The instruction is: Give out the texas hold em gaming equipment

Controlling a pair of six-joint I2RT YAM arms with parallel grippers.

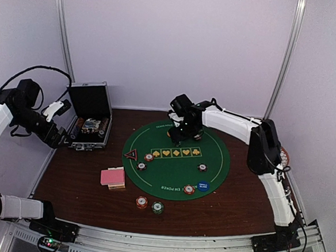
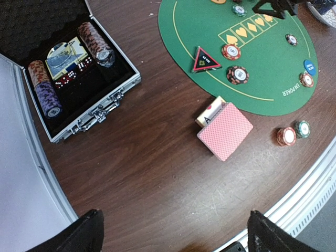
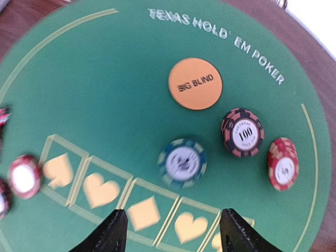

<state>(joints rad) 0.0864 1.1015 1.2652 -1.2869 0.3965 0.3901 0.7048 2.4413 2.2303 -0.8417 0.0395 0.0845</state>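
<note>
At the far left, the left jaws are being held wide apart, with nothing between the fingers (image 2: 86, 231). They are being carried above the bench (image 1: 77, 189), beside the open case (image 1: 89, 117).

Right of the case, the cards (image 1: 113, 177) are being left as a pink-backed deck on bare wood, just off the left edge of the mat (image 1: 164, 173). The triangle (image 1: 131, 154) is being kept just inside that same edge. Nearer the front, a red-white chip (image 1: 142, 202) and a green chip (image 1: 157, 207) are being left side by side on the bench, off the mat. More chips and the blue disc (image 1: 203, 186) are being shown on the mat itself.

Toward the right, over the mat's far side, the right jaws are being held apart and empty, though the wrist view is blurred. A teal chip (image 3: 182, 163) is lying flat on the mat just ahead of the fingers (image 3: 113, 233), roughly midway between them. The orange disc (image 3: 195, 84) is lying beyond it.

If the cards are being taken as the next thing to deal out, the left arm is being judged the nearer one. From the left jaws the deck is lying to the right and toward the near edge. In the left wrist view its long axis is slanted against the line joining the fingers. A turn of the wrist is therefore being judged necessary, so that the short sides can be spanned.
</note>
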